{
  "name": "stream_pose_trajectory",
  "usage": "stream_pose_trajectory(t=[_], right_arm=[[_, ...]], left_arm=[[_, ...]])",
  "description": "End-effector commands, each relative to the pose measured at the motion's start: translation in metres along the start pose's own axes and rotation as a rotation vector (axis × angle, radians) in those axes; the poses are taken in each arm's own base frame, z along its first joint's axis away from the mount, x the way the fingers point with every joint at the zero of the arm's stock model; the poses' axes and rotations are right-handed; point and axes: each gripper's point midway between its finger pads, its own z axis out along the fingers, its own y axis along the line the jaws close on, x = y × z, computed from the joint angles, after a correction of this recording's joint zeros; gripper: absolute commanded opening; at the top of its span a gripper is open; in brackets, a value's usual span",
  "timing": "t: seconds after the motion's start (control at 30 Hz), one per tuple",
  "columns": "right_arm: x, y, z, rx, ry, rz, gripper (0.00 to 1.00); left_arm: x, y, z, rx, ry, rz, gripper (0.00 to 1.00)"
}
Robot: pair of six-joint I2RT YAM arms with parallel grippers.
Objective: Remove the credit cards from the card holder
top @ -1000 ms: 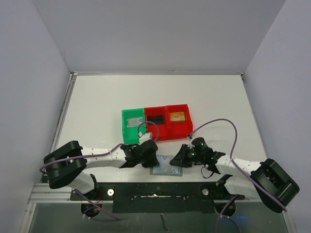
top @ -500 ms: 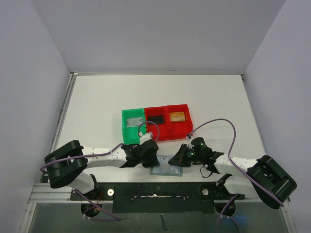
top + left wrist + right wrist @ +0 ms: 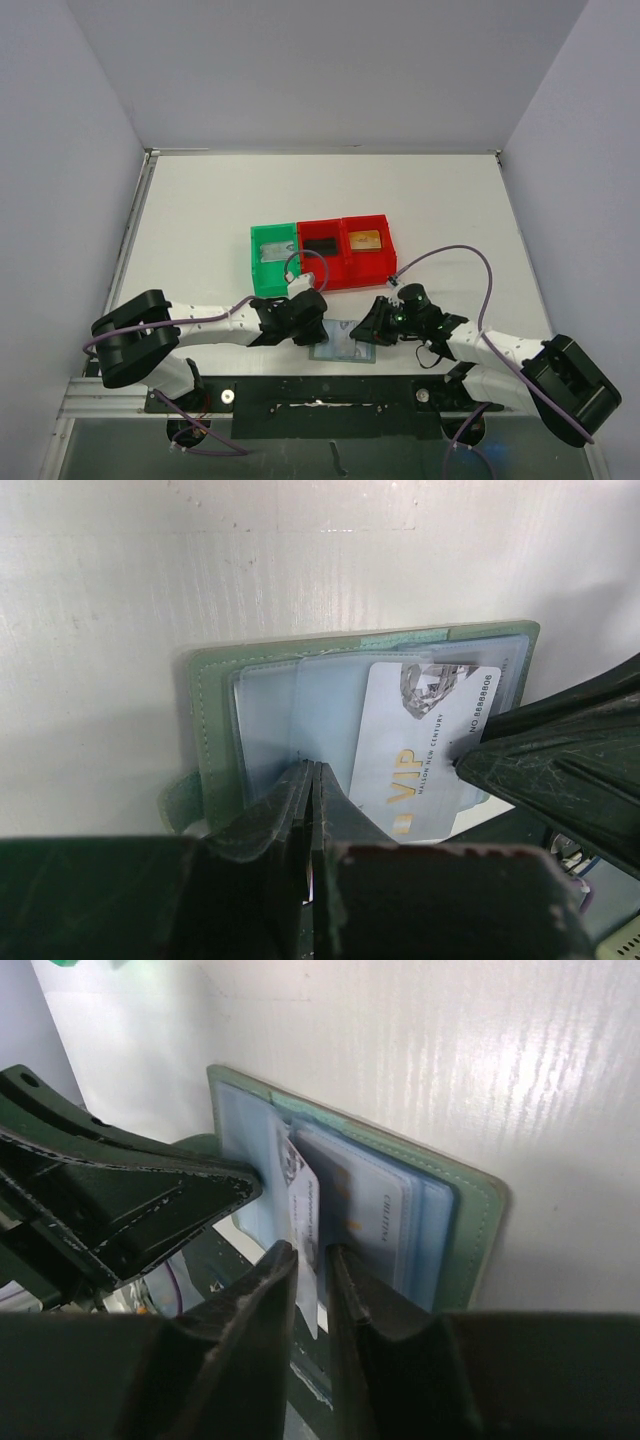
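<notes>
From above, the card holder lay open and flat on the table, at its near edge and between your two arms. Your left gripper was down on its left part and your right gripper on its right part, the two tips close together. Behind them, well apart from the holder, stood a green bin joined to two red bins; each had something flat in it, too small to make out.

In your left wrist view, the left gripper was clenched, its fingers pressed tight together with nothing between them, and the tips bore down on the holder's pale blue inner panel. The grey-green cover showed around that panel. A white credit card with gold VIP lettering stuck partway out of the clear pocket, slanted toward the lower left. One of your right gripper's fingers touched that card's right edge.

In your right wrist view, the right gripper had its fingers a little apart, one on each side of the credit card, which stood up on edge out of the card holder. I could not tell whether the pads actually pinched it or merely flanked it. Another card lay flat in its pocket just beside it. Your left gripper's fingers came in from the left, their tips touching the panel next to the raised card.
</notes>
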Motion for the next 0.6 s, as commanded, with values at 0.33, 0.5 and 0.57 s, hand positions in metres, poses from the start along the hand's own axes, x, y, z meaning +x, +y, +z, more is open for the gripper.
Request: stream_pose_trajectory(t=[0.33,0.5,0.57], right_arm=[[-0.004,-0.002,0.003,-0.003,-0.015,0.001,0.03],[-0.008,0.004,-0.010,0.001,-0.043,-0.027,0.00],[-0.008,0.007,-0.013,-0.001,-0.034,-0.027,0.00]], left_arm=[[0.007,0.050,0.004,-0.195,0.006,0.051,0.00],[0.000,0.049,-0.005,-0.183,-0.032,0.025,0.00],[-0.002,0.047,-0.007,-0.164,-0.041,0.023,0.00]])
